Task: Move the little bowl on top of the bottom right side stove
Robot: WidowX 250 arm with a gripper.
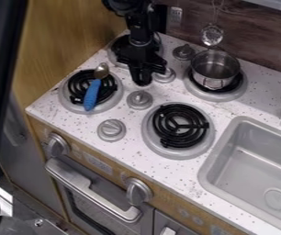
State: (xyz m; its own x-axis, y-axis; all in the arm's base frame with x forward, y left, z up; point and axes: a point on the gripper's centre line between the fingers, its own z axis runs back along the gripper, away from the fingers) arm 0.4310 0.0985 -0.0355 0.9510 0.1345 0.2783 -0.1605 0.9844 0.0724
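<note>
From my station, I see the front-left burner (pixel 65 95), a black coil in a grey ring, near the left corner of the white speckled tabletop (pixel 75 131). A spoon with a blue handle and a metal bowl (pixel 92 94) lies across it. A round grey knob (pixel 111 130) sits to its right, near the front edge, and another grey knob (pixel 140 99) farther back. My black gripper (pixel 143 79) hangs pointing down just behind that second knob, partly in front of the back-left burner (pixel 116 47); I can't tell whether it is wide or narrow. The front-right burner (pixel 178 126), with its black coil bare, lies between the front edge and the middle. Behind it, towards the back edge, the little bowl, a round, shiny silver metal pot (pixel 215 69), sits upright on the back-right burner (pixel 234 93). A silver strainer (pixel 212 35) hangs behind the pot. A grey rectangular sink (pixel 208 173) is set into the tabletop's right part.
</note>
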